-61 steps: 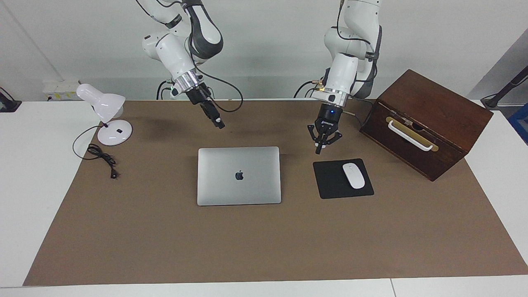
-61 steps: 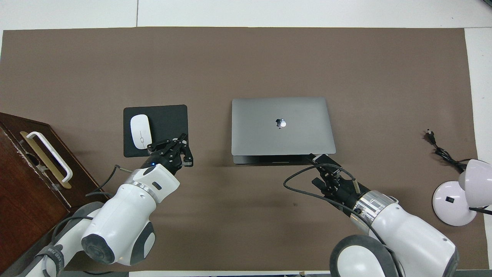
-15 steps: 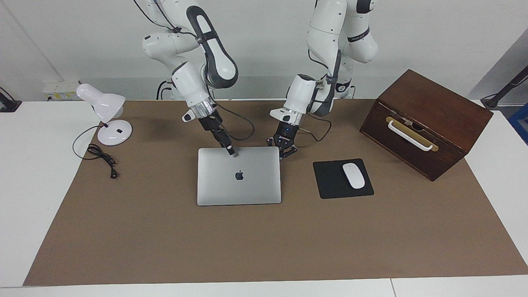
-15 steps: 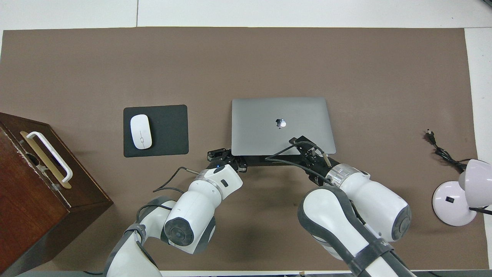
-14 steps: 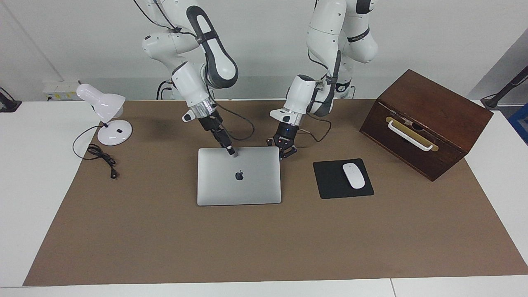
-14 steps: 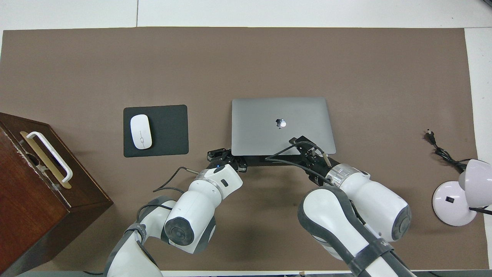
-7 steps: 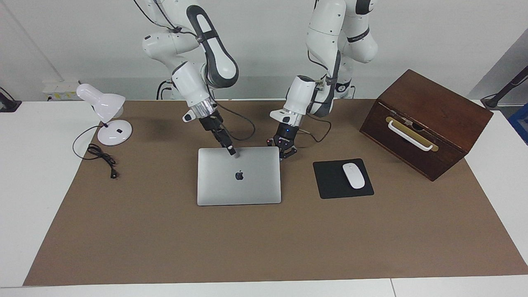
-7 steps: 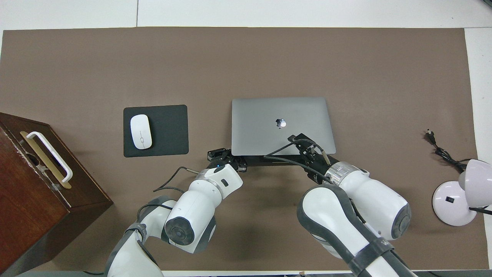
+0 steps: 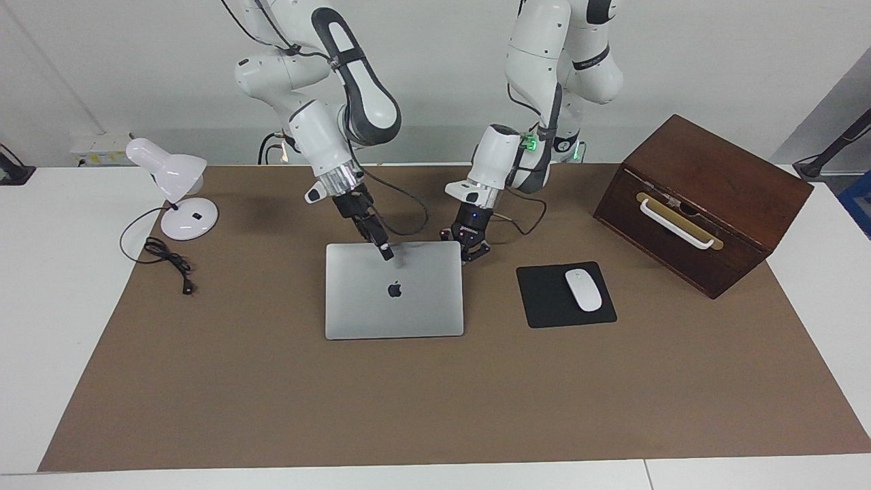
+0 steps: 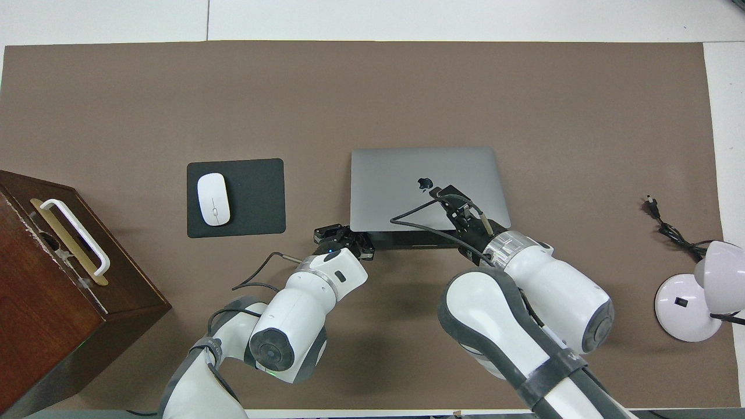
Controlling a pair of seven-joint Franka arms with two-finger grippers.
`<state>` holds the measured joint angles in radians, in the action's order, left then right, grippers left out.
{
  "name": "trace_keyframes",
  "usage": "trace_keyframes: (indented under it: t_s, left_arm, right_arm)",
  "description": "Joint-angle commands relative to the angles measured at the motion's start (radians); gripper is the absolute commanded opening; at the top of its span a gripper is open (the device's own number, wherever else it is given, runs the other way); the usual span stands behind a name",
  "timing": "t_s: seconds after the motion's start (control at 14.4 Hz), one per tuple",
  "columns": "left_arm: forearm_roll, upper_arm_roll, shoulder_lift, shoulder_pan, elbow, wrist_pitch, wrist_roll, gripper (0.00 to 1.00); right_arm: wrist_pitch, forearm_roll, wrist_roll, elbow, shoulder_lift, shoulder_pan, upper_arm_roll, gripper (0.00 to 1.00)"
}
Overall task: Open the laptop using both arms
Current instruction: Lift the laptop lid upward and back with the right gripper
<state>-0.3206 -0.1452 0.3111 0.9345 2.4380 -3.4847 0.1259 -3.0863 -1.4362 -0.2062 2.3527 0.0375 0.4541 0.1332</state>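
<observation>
Lifting begins: the slim silver-grey laptop (image 9: 395, 289), mid-mat beside the black mouse pad (image 9: 565, 294), shows its lid edge nearest the robots a touch higher than half a second ago. The right gripper (image 9: 386, 254), jaw state unreadable, has slid further over the lid, while the left gripper (image 9: 468, 255), fingertips together, stays at the corner, probably pinning the base.

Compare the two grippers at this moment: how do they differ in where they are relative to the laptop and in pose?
The right gripper is over the laptop lid, near the edge closest to the robots; the left gripper sits off the lid, beside the corner toward the mouse pad. The right gripper slants in along a tilted wrist; the left gripper slants about as much. The left gripper is shut; the right one's state is unclear. Both are at the laptop's robot-side edge, and the lid is slightly open.
</observation>
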Motion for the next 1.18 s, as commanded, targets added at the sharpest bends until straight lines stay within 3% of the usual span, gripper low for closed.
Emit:
trace_keyframes:
  t_s: [0.0,0.35,1.11]
  left_arm:
    - [-0.028,-0.011,0.026,0.018,-0.017,-0.019,-0.012,0.00]
    - [-0.026,-0.011,0.026,0.018,-0.019,-0.019,-0.012,0.00]
    - [-0.026,-0.011,0.026,0.018,-0.019,-0.019,-0.012,0.00]
  right_arm:
    - [-0.029,-0.046,0.067,-0.073,0.044,-0.008,0.000,1.00]
    - [-0.028,-0.044,0.122,-0.145,0.079,-0.046,-0.001,1.00]
    - [0.014,-0.027,0.195,-0.404,0.209,-0.161,-0.001,1.00]
